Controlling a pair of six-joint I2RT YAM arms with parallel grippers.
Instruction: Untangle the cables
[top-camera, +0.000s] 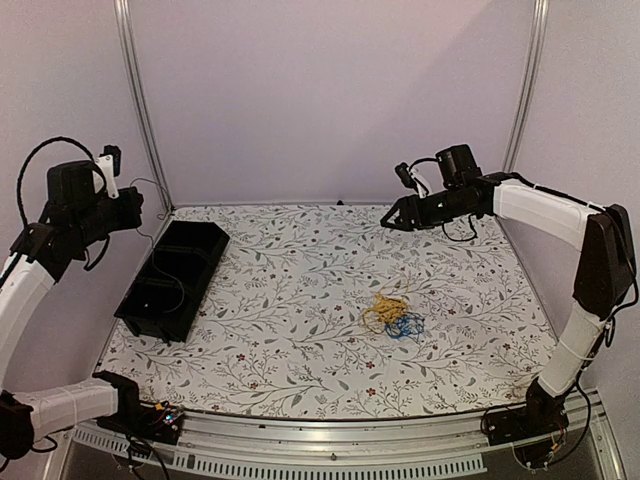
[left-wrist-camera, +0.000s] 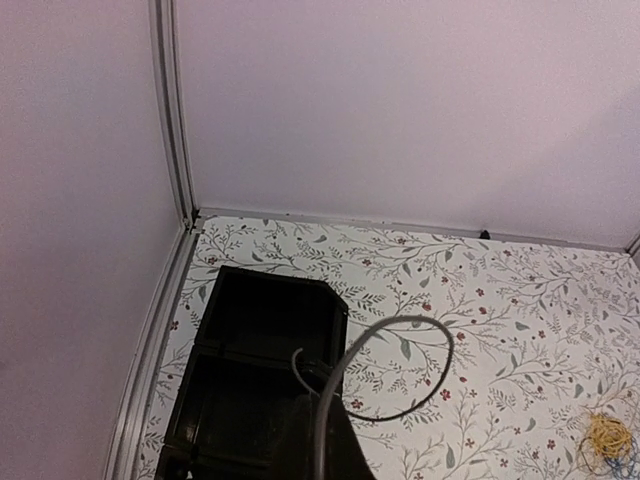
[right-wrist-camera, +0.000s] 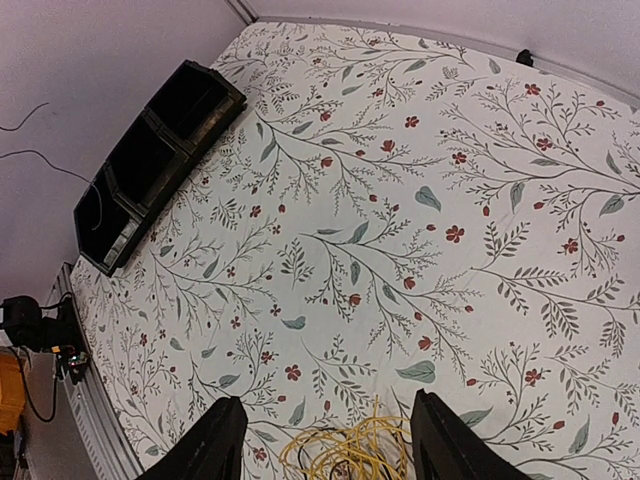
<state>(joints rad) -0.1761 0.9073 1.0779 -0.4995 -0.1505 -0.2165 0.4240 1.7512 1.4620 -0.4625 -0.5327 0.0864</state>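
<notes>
The tangle of cables lies on the flowered table cover right of centre, a yellow clump (top-camera: 386, 308) with a blue one (top-camera: 405, 325) touching it. It also shows at the lower right of the left wrist view (left-wrist-camera: 607, 436) and between the right fingers (right-wrist-camera: 345, 455). My left gripper (top-camera: 128, 212) is raised at the far left, shut on a single grey cable (left-wrist-camera: 420, 322) that curls in a loop above the table. My right gripper (top-camera: 396, 221) hangs high over the back of the table, open and empty (right-wrist-camera: 330, 445).
A black bin with compartments (top-camera: 170, 278) sits at the left side of the table (left-wrist-camera: 250, 380), below the left gripper (right-wrist-camera: 150, 160). Pale walls and metal frame posts (top-camera: 140, 100) enclose the back and sides.
</notes>
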